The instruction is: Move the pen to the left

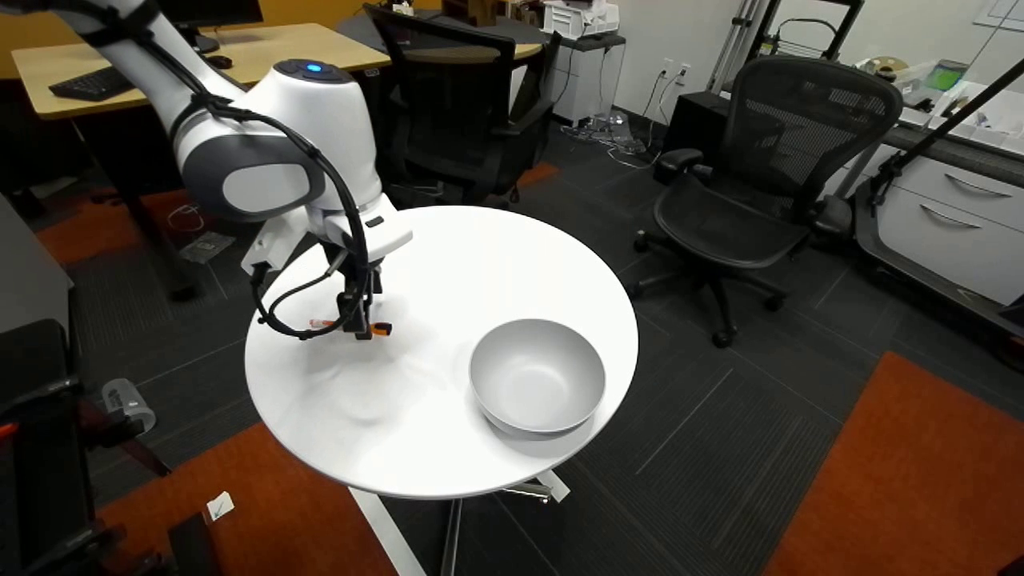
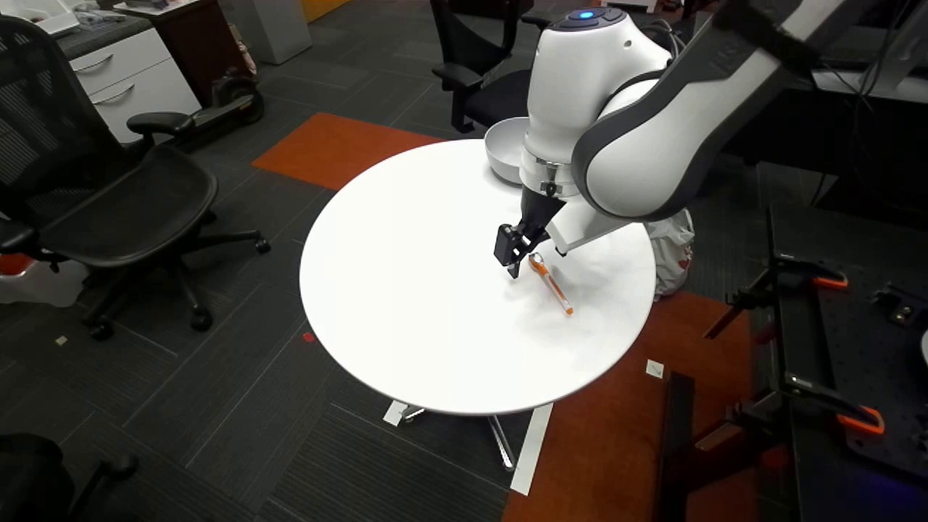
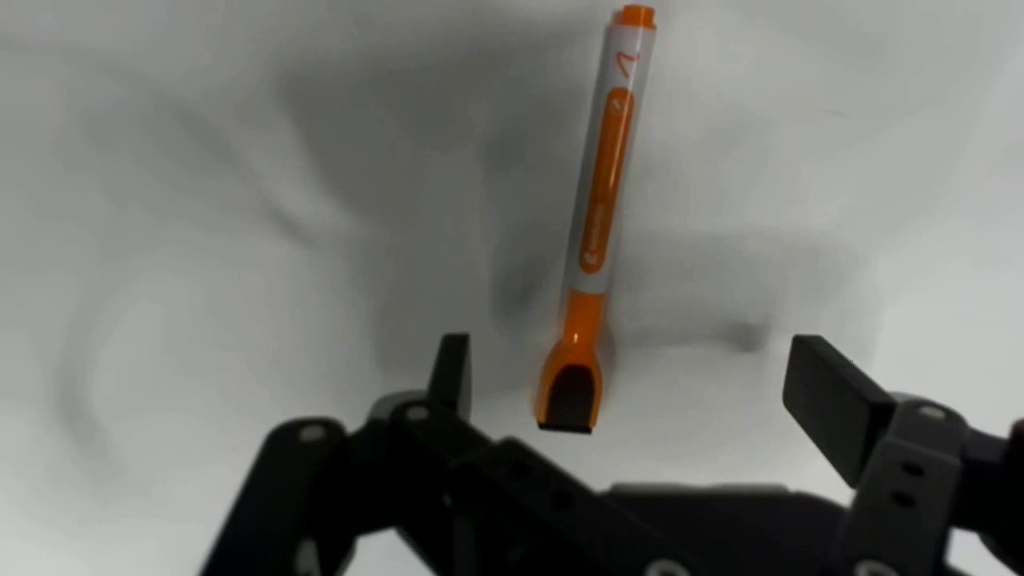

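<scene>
The pen (image 3: 602,200) is an orange and white marker with a dark, flared orange cap end. It lies flat on the white round table (image 1: 448,272). My gripper (image 3: 630,348) is open above the table, with the pen's cap end between its two fingers, nearer the left finger in the wrist view. Neither finger appears to touch the pen. In an exterior view the gripper (image 1: 364,320) hides the pen's middle, and the cap end (image 1: 382,329) shows beside it. In an exterior view the pen (image 2: 554,287) lies beside the gripper (image 2: 516,250), its barrel pointing away from it.
A grey bowl (image 1: 538,376) stands on the table near its edge, away from the pen; it also shows partly behind the arm in an exterior view (image 2: 503,148). Black office chairs (image 1: 768,168) and a desk (image 1: 320,52) stand around the table.
</scene>
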### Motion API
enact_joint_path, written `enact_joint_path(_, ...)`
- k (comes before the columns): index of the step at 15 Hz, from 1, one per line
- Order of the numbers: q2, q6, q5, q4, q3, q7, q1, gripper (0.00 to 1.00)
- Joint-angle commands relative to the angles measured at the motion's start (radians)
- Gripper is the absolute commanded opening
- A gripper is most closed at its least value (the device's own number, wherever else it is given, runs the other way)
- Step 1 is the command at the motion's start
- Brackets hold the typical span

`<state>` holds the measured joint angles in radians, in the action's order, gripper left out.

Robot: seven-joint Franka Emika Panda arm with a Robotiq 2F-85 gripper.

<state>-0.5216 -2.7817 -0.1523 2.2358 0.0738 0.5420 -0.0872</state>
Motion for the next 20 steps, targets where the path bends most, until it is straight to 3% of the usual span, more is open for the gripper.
enact_joint_path(1,-0.026,0.058,-0.036,-0.043,0.005,0.005,-0.012,1.00)
enact_joint_path(2,-0.029,0.063,-0.039,-0.047,0.004,0.004,-0.011,0.75)
enact_joint_path(4,-0.036,0.065,-0.044,-0.052,0.005,0.004,-0.012,0.68)
enact_joint_path(12,-0.036,0.104,-0.048,-0.083,0.011,-0.004,-0.002,0.05)
enact_joint_path(13,-0.034,0.108,-0.046,-0.086,0.014,-0.004,-0.002,0.01)
enact_joint_path(20,0.006,0.137,0.063,-0.143,0.073,0.007,-0.079,0.05)
